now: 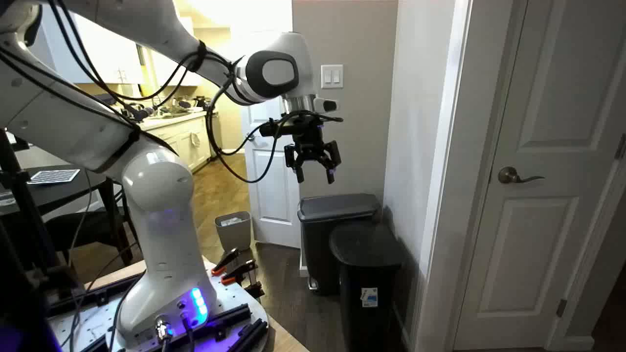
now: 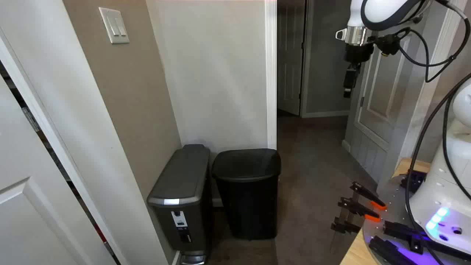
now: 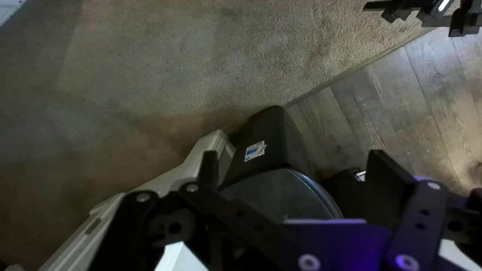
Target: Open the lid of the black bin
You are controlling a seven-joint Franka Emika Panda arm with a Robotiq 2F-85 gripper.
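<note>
The claw (image 1: 315,179) hangs empty, its 2 jaws apart, higher than and well clear of the lid (image 1: 369,244), closed on the black bin (image 1: 362,322) beside the grey bin (image 2: 189,209); a misaligned descent could press the lid down or tip its bin

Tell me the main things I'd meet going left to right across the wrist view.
White door trim → black bin, its lid shut → partly hidden neighbouring bin → black clamps at the top right. The gripper spans the bottom, overlapping several of these, so I leave it out.
</note>
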